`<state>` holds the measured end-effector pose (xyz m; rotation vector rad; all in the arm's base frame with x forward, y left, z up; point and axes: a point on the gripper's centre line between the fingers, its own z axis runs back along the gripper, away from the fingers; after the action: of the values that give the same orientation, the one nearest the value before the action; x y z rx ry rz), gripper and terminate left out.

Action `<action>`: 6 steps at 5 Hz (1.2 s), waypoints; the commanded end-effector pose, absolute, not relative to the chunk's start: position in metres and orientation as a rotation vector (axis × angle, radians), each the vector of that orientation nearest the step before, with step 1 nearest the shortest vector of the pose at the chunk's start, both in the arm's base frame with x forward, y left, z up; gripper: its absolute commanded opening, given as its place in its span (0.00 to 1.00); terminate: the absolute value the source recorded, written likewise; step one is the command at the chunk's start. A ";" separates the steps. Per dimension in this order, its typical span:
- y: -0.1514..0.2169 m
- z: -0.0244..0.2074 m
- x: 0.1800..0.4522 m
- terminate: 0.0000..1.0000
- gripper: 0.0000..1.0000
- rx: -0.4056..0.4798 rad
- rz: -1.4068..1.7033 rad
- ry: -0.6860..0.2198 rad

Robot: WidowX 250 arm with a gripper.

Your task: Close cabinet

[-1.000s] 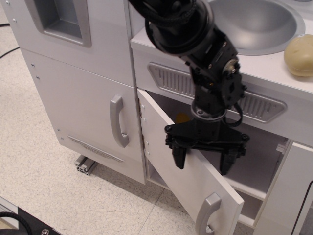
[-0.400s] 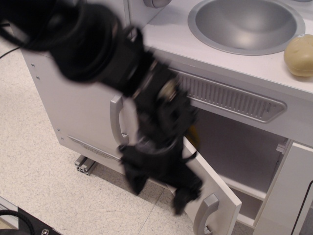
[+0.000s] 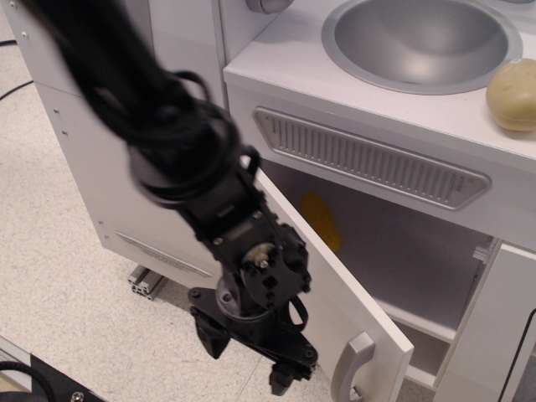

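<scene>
Now: cabinet door (image 3: 342,306) below the counter's front edge stands wide open, handle (image 3: 356,368) outward. Gripper (image 3: 244,364) spread, empty, low beside the door's outer face. Yellow item (image 3: 322,222) inside; sink (image 3: 423,42) above.

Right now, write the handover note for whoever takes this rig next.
End effector: open, holding nothing, low on the outer side of the cabinet door, left of its handle; whether it touches the door cannot be told.
Door: swung out wide, hinged at its left edge; a yellow item shows inside.
Done: nothing visible; the door is not shut.
Left: probably push the door's outer face in until it sits flush.
</scene>
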<state>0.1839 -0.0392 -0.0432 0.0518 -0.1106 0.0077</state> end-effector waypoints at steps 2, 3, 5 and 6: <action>-0.074 -0.048 0.246 0.00 1.00 0.013 0.163 -0.170; -0.087 -0.052 0.266 0.00 1.00 0.006 0.193 -0.187; -0.103 -0.055 0.302 0.00 1.00 -0.004 0.273 -0.213; -0.109 -0.054 0.307 0.00 1.00 -0.026 0.269 -0.217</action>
<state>0.2898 -0.1037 -0.0727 0.0135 -0.1560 0.2706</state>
